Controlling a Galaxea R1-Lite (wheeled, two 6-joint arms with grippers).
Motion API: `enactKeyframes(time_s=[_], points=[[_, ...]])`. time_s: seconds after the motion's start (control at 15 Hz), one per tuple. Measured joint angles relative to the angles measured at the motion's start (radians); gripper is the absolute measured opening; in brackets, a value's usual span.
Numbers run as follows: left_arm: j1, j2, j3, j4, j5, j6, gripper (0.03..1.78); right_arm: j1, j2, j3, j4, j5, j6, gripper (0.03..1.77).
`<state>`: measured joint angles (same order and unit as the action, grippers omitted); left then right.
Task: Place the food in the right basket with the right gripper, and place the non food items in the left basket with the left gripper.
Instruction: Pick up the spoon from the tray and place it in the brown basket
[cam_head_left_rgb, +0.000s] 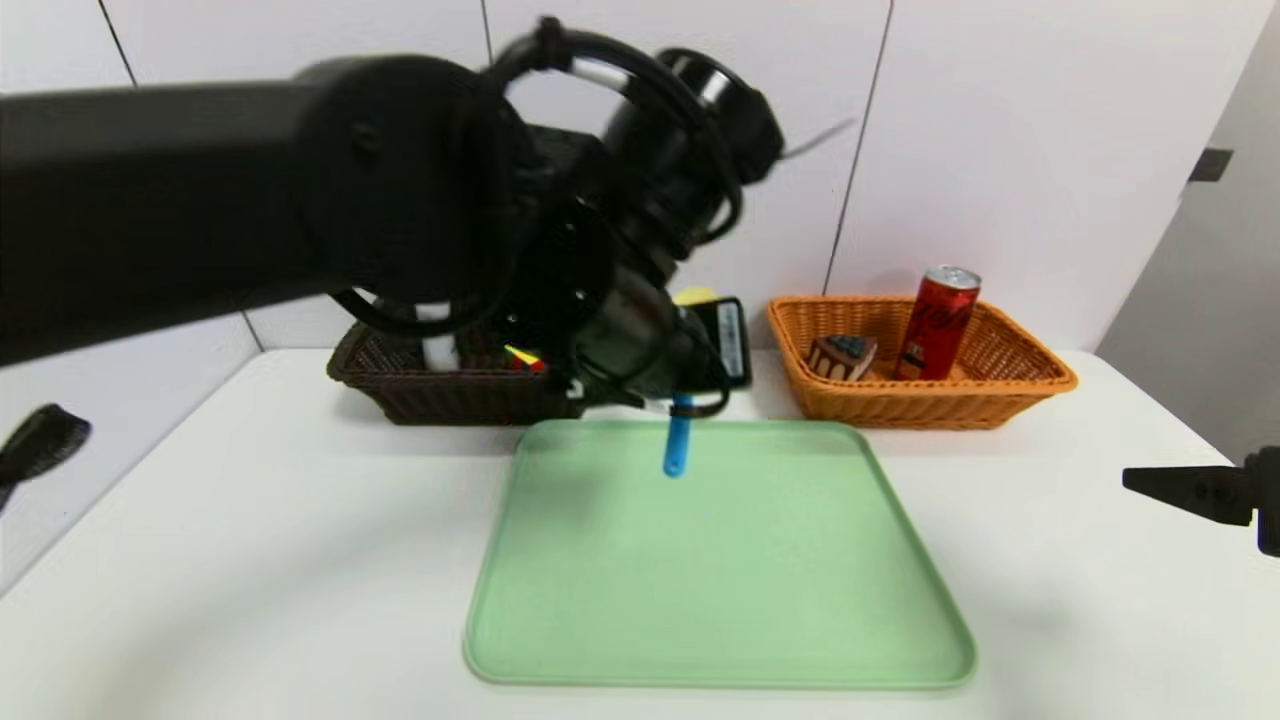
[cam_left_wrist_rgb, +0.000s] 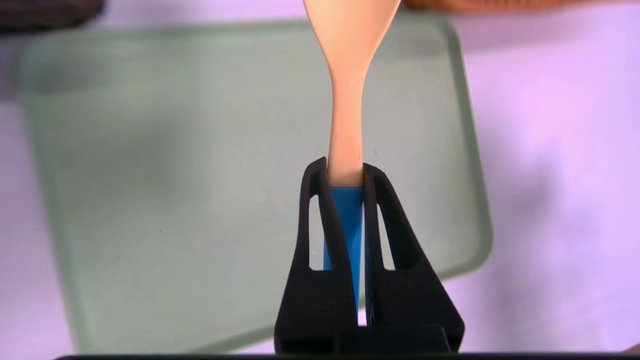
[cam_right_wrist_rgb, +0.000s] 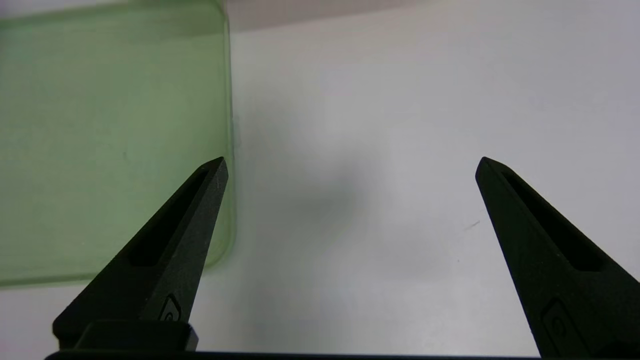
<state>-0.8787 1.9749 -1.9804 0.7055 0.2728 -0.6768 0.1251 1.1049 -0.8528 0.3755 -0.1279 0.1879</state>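
spoon (cam_left_wrist_rgb: 347, 100) clamped in left gripper (cam_left_wrist_rgb: 345, 167), held above tray (cam_head_left_rgb: 720, 560). slip or swivel possible: only narrow neck pinched, where blue handle meets wood. dark basket's (cam_head_left_rgb: 470, 400) rim may be clipped by spoon if carried over too low; spoon may land across rim if released early. cube (cam_head_left_rgb: 525, 360) and bottle (cam_head_left_rgb: 440, 345), already inside, may be knocked. spoon lies between left fingertips, bowl to one side, handle to other. right gripper (cam_right_wrist_rgb: 351, 167) parked beside tray, fingers wide apart, nothing held.
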Motion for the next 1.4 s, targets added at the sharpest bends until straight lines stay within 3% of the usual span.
enactKeyframes(time_s=[0.33,0.67,0.87,1.4], points=[[0.253,-0.04,0.0,-0.114,-0.003,-0.042,0.12,0.0,0.023,-0.004,-0.011,-0.001,-0.004,1.71],[0.406,0.057,0.0,-0.183,-0.006,-0.164,0.12,0.0,0.041,-0.011,-0.01,-0.002,-0.008,1.71],[0.437,0.122,0.0,-0.258,-0.006,-0.171,0.12,0.0,0.05,-0.009,-0.01,-0.003,-0.008,1.71],[0.491,0.237,0.0,-0.341,-0.004,-0.185,0.12,0.0,0.062,-0.003,-0.009,-0.003,-0.019,1.71]])
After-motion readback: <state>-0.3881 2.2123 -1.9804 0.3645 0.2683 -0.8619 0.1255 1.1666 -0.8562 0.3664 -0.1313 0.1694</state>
